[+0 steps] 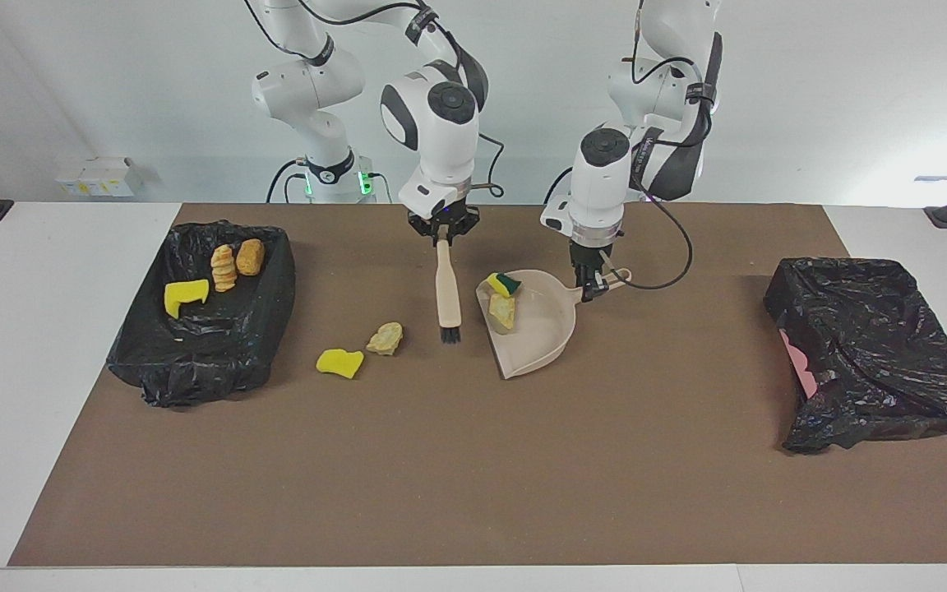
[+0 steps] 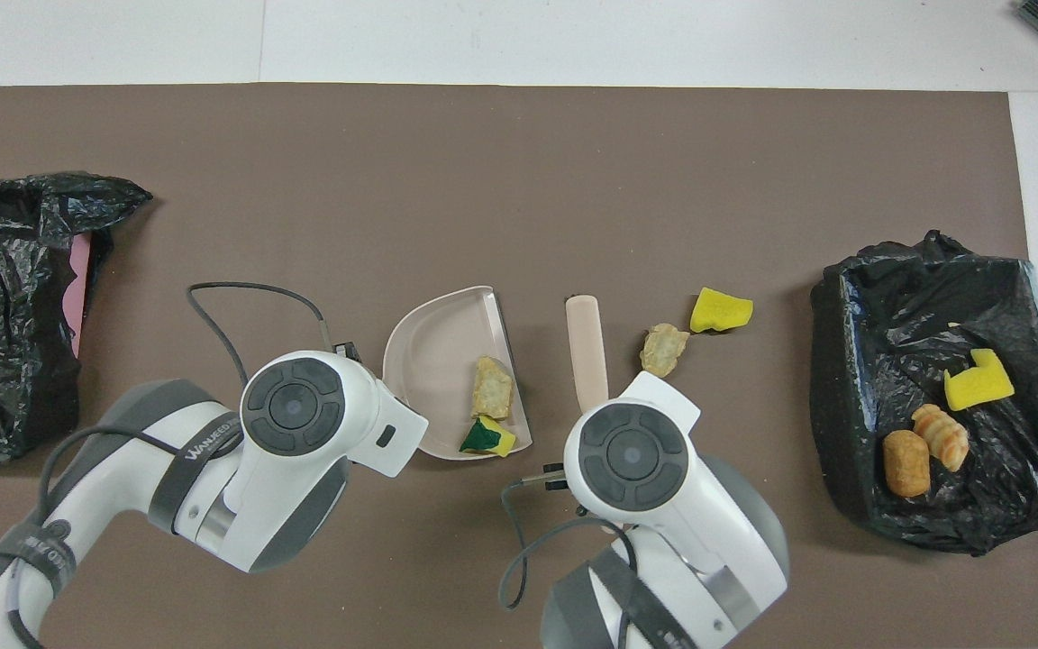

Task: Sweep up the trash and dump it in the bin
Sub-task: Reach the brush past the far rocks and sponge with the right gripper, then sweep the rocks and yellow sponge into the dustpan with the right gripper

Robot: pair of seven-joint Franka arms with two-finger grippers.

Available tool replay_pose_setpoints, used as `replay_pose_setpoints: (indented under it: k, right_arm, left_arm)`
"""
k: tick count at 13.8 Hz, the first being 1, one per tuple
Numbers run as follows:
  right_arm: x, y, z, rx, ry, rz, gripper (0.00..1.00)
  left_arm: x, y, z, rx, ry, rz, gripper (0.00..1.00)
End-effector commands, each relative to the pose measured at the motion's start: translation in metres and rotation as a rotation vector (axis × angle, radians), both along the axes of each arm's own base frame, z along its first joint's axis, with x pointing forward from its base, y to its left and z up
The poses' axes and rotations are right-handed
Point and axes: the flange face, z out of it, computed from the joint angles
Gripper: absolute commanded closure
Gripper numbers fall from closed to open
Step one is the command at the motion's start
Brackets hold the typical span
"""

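Note:
My right gripper (image 1: 443,236) is shut on the top of the beige brush (image 1: 445,288), which hangs bristles-down between the dustpan and the loose trash. My left gripper (image 1: 595,283) is shut on the handle of the beige dustpan (image 1: 541,341). In the pan lie a green-and-yellow sponge (image 1: 506,284) and a tan lump (image 1: 502,311). On the mat lie a tan lump (image 1: 385,338) and a yellow sponge piece (image 1: 339,363). The black-lined bin (image 1: 202,345) at the right arm's end holds a yellow sponge (image 1: 186,296) and two bread-like lumps (image 1: 224,267). From overhead, the wrists hide both grippers; the brush (image 2: 587,347) and dustpan (image 2: 433,361) show.
A second black bag (image 1: 872,353) with a pink patch showing lies at the left arm's end of the brown mat (image 1: 473,477). A cable loops from the left wrist beside the dustpan handle. White table borders the mat.

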Motion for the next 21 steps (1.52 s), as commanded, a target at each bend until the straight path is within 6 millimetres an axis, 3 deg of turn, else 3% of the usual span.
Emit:
replay_pose_setpoints:
  k: [1, 5, 8, 12, 15, 21]
  right_arm:
    - [0.043, -0.041, 0.001, -0.103, 0.044, 0.015, 1.00]
    - [0.083, -0.123, 0.000, -0.235, 0.082, 0.013, 1.00]
    - [0.099, -0.171, -0.015, -0.239, 0.117, 0.035, 1.00]
    - [0.105, -0.195, -0.053, -0.249, 0.143, 0.035, 1.00]
    - [0.101, -0.182, -0.062, -0.256, 0.150, 0.049, 1.00]
    - [0.081, -0.091, -0.059, -0.069, 0.230, 0.054, 1.00]
  left_arm:
    - [0.000, 0.005, -0.001, -0.030, -0.019, 0.023, 1.00]
    - [0.000, 0.001, 0.001, -0.025, -0.009, 0.031, 1.00]
    - [-0.004, 0.000, 0.000, -0.015, 0.009, 0.091, 1.00]
    - [-0.009, -0.006, 0.000, -0.008, 0.017, 0.094, 1.00]
    - [-0.025, -0.020, 0.001, 0.018, 0.045, 0.139, 1.00]
    - [-0.047, -0.035, 0.002, 0.044, 0.069, 0.111, 1.00]
